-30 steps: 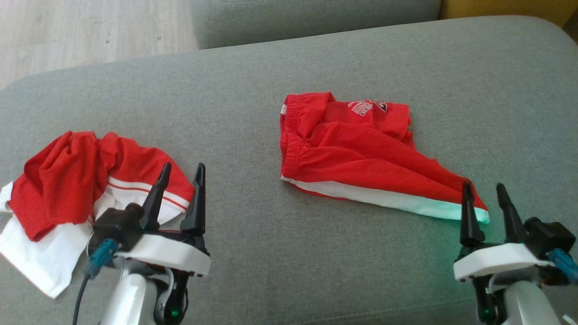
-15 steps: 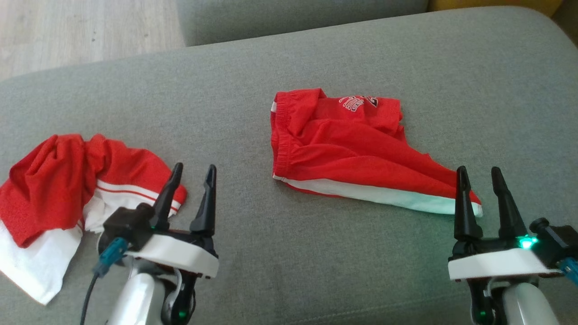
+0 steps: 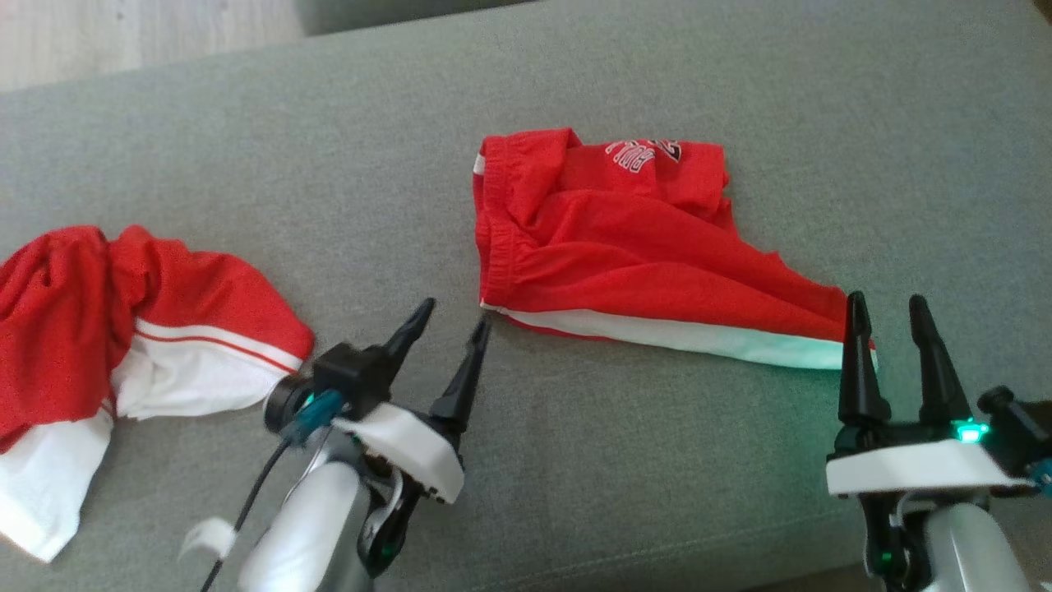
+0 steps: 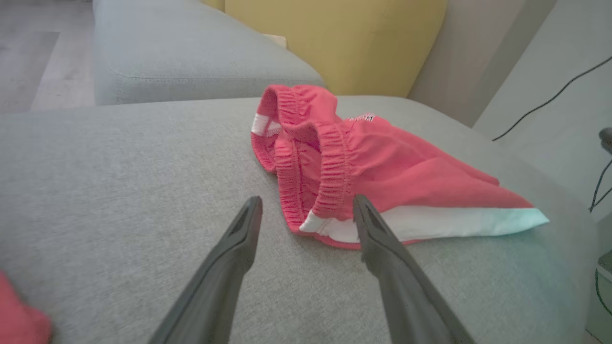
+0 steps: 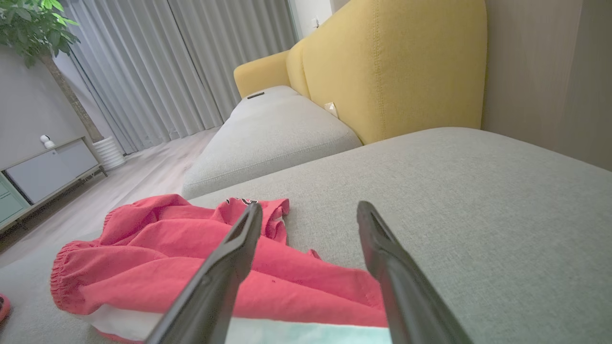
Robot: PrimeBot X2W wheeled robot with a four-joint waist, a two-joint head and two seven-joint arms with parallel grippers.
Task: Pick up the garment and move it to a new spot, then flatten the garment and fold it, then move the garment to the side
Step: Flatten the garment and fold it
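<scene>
The garment, a pair of red shorts with a white hem, lay on the grey seat cushion near its middle. It lay in loose folds. The elastic waistband faced left, the white hem ran along the near edge, and white lettering showed at the far edge.

The left gripper stood at the near left corner of the garment, with its 2 fingers spread wide and nothing between them. The fingers pointed far and to the right, toward the waistband end. In the left wrist view, 1 finger crossed in front of the white hem corner. Contact with the cloth could not be determined.

The right gripper stood at the near right tip of the garment, with its 2 fingers also spread wide and empty. In the head view, the left finger overlapped the pointed end of the hem. In the right wrist view, both fingers rose in front of the red cloth and the white hem. Contact could not be determined there either.

A second garment, red and white and crumpled, lay on the same cushion at the near left, well apart from the shorts. A yellow backrest stood beyond the cushion, with grey curtains farther off.
</scene>
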